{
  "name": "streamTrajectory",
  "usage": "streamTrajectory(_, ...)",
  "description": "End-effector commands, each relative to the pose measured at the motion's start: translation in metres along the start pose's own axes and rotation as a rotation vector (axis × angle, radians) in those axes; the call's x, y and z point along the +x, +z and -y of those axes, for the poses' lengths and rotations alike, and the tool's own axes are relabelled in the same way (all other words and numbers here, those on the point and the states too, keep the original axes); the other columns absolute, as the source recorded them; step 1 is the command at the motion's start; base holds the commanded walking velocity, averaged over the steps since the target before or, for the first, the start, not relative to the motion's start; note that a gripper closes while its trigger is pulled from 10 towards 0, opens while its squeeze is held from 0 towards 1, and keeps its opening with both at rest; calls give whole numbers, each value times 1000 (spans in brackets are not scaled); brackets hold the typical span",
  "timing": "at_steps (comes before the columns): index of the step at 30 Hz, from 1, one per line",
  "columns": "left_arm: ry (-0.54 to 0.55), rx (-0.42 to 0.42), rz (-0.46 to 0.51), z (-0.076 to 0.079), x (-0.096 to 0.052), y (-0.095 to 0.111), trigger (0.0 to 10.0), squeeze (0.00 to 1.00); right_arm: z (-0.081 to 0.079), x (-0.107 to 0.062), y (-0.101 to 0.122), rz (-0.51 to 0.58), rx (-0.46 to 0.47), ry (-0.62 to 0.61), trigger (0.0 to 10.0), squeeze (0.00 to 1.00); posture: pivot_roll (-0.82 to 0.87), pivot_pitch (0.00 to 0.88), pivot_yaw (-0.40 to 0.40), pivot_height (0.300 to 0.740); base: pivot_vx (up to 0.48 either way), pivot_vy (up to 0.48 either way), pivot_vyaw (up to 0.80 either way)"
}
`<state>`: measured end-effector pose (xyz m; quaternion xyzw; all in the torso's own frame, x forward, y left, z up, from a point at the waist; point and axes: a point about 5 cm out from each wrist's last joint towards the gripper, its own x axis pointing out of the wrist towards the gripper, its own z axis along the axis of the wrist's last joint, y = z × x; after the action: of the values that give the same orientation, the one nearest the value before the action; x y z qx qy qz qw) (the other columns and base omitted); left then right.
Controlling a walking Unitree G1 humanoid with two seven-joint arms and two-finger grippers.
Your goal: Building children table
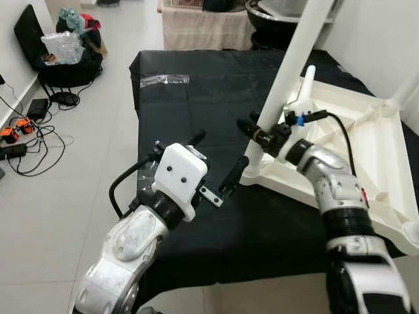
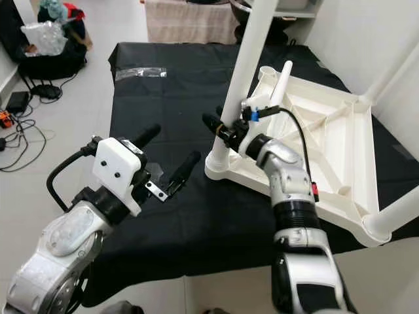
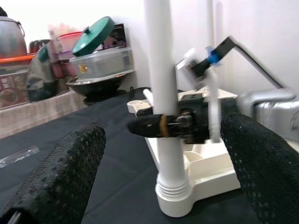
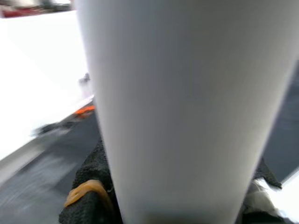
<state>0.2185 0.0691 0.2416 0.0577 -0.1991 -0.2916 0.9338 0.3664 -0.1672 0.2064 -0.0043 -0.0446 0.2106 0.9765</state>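
- Your right end effector (image 1: 262, 133) is closed around the white leg (image 1: 293, 59), low on it, a little above the corner socket (image 2: 222, 165). One black finger is across the front of the leg and the other is behind it. I think this grip is there to turn the leg into its thread or to keep it straight.
- Your left end effector (image 1: 216, 163) is wide open and holds nothing. It hovers above the black cloth (image 1: 196, 104), near and to the left of that same corner. In the left wrist view its two fingers (image 3: 60, 172) frame the base of the leg, so it seems ready to help at the socket.
- The leg stands almost upright with a lean to the far right, and its ribbed base sits in the socket at the near left corner of the children table (image 2: 340, 150).
- The children table lies upside down on the cloth, with the ribs facing up, because the legs go in from the underside. A second leg (image 2: 396, 216) stands at its near right corner.
- Far left on the cloth lies a small clear plastic bag (image 1: 163, 80). It is well apart from both arms.
- On the floor to the left you have cables (image 1: 26, 144) and a dark bag (image 1: 65, 62).
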Motion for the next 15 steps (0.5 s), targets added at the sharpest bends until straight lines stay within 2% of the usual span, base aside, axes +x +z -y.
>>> streamTrajectory(1,-10,-4,-2,2,1,-2,10000,0,17,-16,-13,-75,-110,-368,0,0,73,89,-78,740,0,0,0)
streamTrajectory(3,-12,-6,-2,3,1,-2,10000,0,9,-28,-11,-59,-106,-628,0,0,74,84,-77,740,0,0,0)
streamTrajectory(4,-12,-6,-2,3,1,-2,10000,0,6,-31,-10,-52,-91,-683,0,0,74,84,-77,740,0,0,0)
streamTrajectory(7,-12,-6,-3,4,1,-2,10000,0,-3,-32,-11,-54,-51,-727,0,0,78,82,-82,740,0,0,0)
streamTrajectory(9,-12,-6,-5,4,0,-2,10000,0,-18,-31,-13,-79,14,-777,0,0,78,82,-82,740,0,0,0)
streamTrajectory(10,-10,-8,-6,5,0,-3,10000,0,-29,-28,-13,-82,41,-761,0,0,82,77,-85,740,0,0,0)
streamTrajectory(11,-10,-8,-6,5,0,-3,10000,0,-29,-28,-13,-82,41,-761,0,0,82,77,-85,740,0,0,0)
streamTrajectory(12,-11,-8,-8,5,0,-3,10000,0,-36,-25,-12,-73,55,-725,0,0,83,78,-85,740,0,0,0)
streamTrajectory(13,-10,-10,-8,5,-1,-3,10000,0,-44,-19,-9,-43,57,-652,10000,0,83,78,-86,740,0,0,0)
streamTrajectory(15,-10,-9,-10,5,-1,-3,10000,0,-49,-18,-6,-26,54,-617,10000,0,83,78,-86,740,0,0,0)
